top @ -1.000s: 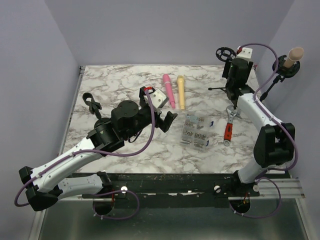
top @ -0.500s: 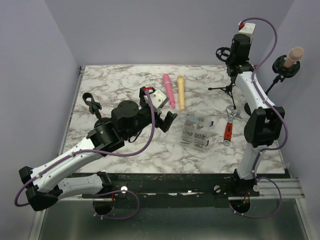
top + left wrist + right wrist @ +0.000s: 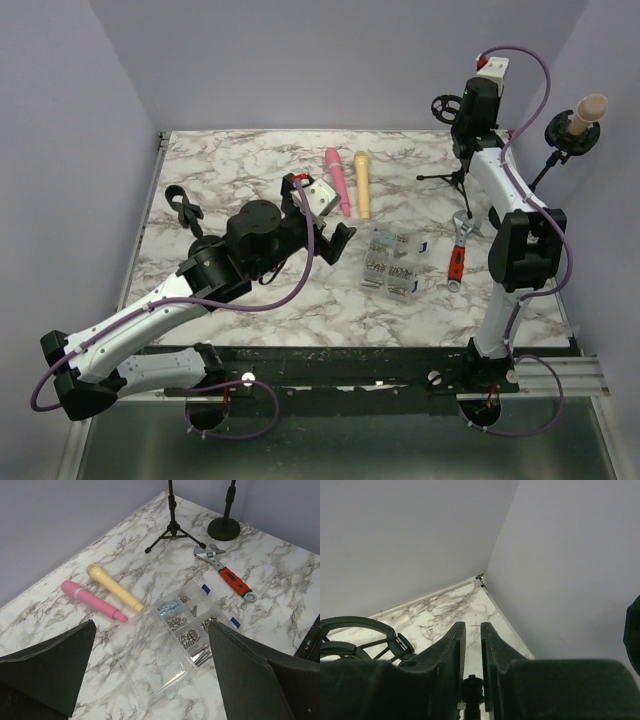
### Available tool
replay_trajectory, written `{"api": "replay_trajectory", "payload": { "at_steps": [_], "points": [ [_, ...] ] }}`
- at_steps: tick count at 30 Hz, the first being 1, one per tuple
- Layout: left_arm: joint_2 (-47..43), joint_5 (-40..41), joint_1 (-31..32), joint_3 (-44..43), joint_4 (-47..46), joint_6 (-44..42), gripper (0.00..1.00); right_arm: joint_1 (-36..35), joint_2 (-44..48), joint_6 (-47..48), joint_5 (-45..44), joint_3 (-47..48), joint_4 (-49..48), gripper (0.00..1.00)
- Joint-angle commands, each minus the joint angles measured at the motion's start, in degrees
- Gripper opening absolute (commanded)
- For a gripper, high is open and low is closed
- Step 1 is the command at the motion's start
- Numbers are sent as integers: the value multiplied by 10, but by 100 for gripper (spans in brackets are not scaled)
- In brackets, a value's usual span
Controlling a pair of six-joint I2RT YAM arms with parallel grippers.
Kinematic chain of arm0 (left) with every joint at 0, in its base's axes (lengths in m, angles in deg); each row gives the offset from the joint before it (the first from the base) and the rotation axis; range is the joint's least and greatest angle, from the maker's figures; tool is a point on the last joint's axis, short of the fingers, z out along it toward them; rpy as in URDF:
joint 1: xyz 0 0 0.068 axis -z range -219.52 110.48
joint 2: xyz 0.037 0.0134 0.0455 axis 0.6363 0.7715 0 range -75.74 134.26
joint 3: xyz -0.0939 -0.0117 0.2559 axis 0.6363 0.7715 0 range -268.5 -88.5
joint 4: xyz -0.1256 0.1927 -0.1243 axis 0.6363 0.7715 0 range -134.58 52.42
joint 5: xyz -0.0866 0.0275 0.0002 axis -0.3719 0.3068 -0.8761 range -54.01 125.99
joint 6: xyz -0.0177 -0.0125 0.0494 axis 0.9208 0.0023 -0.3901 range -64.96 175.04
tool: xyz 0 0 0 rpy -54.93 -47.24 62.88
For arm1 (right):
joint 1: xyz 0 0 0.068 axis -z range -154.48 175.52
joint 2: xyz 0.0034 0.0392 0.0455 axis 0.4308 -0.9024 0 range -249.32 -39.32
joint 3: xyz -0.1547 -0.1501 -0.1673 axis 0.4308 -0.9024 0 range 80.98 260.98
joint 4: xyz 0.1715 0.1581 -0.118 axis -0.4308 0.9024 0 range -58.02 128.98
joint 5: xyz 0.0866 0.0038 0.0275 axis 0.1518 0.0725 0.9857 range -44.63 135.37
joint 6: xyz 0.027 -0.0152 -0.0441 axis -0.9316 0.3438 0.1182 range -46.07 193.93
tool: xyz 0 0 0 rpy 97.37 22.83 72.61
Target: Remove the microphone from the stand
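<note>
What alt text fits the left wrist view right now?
The open left gripper hovers over a marble table: a pink microphone beside a yellow microphone, a clear screw box, an orange-handled wrench, a tripod stand and round stand base behind.

The table [image 3: 280,580] has a smooth, faintly glossy marble-patterned top, the parts box [image 3: 150,670] is clear glossy plastic, the wrench [image 3: 226,573] has a bright metal head and orange plastic-looking grip, the pink microphone [image 3: 92,601], yellow microphone [image 3: 115,588] and beige microphone [image 3: 590,107] look matt, and the tripod stand [image 3: 173,530] is matt black.
</note>
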Motion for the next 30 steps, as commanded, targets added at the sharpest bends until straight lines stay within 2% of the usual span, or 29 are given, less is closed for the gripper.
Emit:
{"api": "replay_trajectory", "payload": {
  "at_steps": [1,4,7,12,14,23,30],
  "points": [
    [1,-7,4,-9,0,4,99,4,5,3,17,17,67,25],
    [2,-7,4,-9,0,3,98,4,18,-22,29,53,101,31],
    [3,-8,4,-10,1,4,99,4,54,-58,61,53,122,54],
    [1,-11,4,-11,1,5,98,4,112,-110,97,-17,109,73],
    [0,-12,4,-10,1,5,99,4,113,-112,100,-27,112,74],
    [-4,-13,4,-11,1,5,99,4,116,-116,110,-55,125,57],
    [-5,-18,4,-11,1,5,99,5,116,-98,96,-103,108,57]
  ]
}}
